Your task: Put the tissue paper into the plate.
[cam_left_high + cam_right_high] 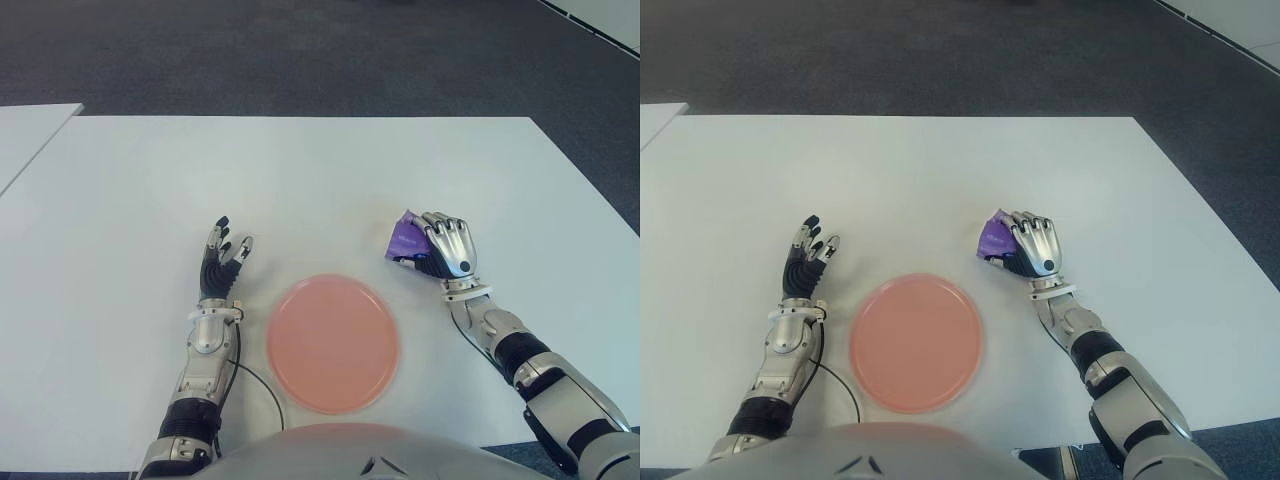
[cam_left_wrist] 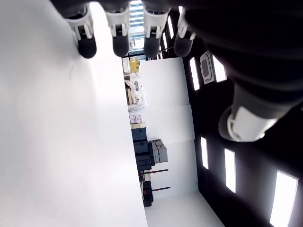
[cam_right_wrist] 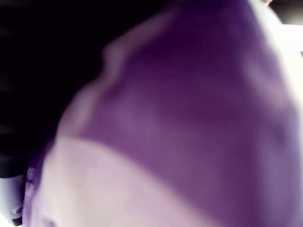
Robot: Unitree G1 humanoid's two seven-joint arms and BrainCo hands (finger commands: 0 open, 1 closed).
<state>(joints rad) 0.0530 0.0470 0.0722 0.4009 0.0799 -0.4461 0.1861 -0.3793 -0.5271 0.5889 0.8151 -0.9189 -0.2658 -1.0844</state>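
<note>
A purple tissue pack (image 1: 403, 238) sits on the white table (image 1: 320, 180), just right of and beyond the pink plate (image 1: 332, 342). My right hand (image 1: 447, 246) is curled over the pack, fingers wrapped on its right side; purple fills the right wrist view (image 3: 189, 118). The pack stays low at the table, outside the plate. Left of the plate, my left hand (image 1: 222, 258) shows with straight, spread fingers (image 2: 120, 42) and nothing in them.
A thin black cable (image 1: 262, 385) runs on the table by my left forearm, near the plate's left rim. A second white table (image 1: 25, 130) stands at the far left. Dark carpet (image 1: 320, 60) lies beyond the far edge.
</note>
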